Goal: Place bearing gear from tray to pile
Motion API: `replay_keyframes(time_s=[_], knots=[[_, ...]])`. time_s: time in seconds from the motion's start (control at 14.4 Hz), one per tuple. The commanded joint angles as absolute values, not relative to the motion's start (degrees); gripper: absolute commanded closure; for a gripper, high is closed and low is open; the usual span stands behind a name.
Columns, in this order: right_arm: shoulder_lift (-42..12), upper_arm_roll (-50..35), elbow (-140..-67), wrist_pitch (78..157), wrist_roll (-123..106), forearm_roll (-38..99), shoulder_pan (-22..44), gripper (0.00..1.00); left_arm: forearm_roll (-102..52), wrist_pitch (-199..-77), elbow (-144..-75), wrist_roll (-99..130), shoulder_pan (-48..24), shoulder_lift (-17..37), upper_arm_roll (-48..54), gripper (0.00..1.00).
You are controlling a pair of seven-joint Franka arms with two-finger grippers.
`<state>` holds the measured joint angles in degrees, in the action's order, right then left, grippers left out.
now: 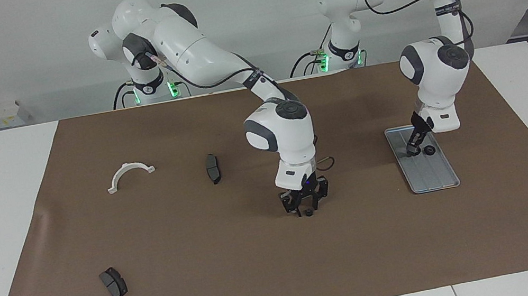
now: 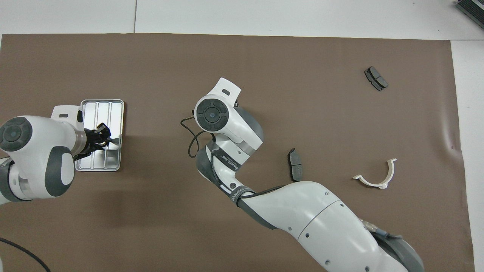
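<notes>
Bright even overhead light, soft faint shadows under arms, glare on tray (image 2: pixel 115 113), sharp focus throughout

Lettering is printed on the dark grey band (image 2: pixel 242 192) around the right white robot arm's forearm; the characters cannot be read reliably. No other markings legible.

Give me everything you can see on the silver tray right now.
The flat rectangular silver metal tray lies flat on the brown mat toward the left arm's end of the table. It has rounded corners, a low raised rim and lengthwise ridges, and its surface looks shiny. A small black round gear sits in the part of it nearer the robots. The left gripper is down in that same part, beside the gear; what it grips, if anything, I cannot tell.
</notes>
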<state>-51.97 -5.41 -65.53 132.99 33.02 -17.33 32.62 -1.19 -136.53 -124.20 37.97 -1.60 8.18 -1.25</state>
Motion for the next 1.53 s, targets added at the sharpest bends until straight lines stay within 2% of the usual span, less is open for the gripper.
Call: replay_keyframes(time_s=[0.0,0.14,0.42,0.97,1.25,1.46], knots=[[-53.61,-5.36,-64.16,134.46,35.15,-18.98,32.17,0.52,-0.09,-127.28,-113.23,37.62,-4.56,8.96,-1.58,1.0],[-53.7,-5.36,-64.16,135.17,36.03,-18.99,32.17,0.54,-0.09,-126.48,-110.4,37.79,-6.67,9.32,-1.5,1.0],[-53.7,-5.36,-64.16,135.7,36.12,-18.98,32.17,0.63,-0.09,-126.65,-109.78,38.06,-9.49,9.32,-1.58,1.0],[-53.44,-5.01,-64.16,137.02,35.95,-18.9,31.38,0.84,-0.09,-126.65,-109.95,38.14,-10.11,9.58,-1.67,1.0],[-51.77,-5.54,-64.25,134.83,34.55,-18.55,28.66,0.93,0.0,-127.7,-109.86,38.14,-10.98,9.58,-1.58,1.0],[-49.14,-6.06,-64.25,129.48,29.2,-18.28,25.32,0.96,-0.09,-134.1,-110.39,38.14,-15.53,10.8,-1.32,1.0]])
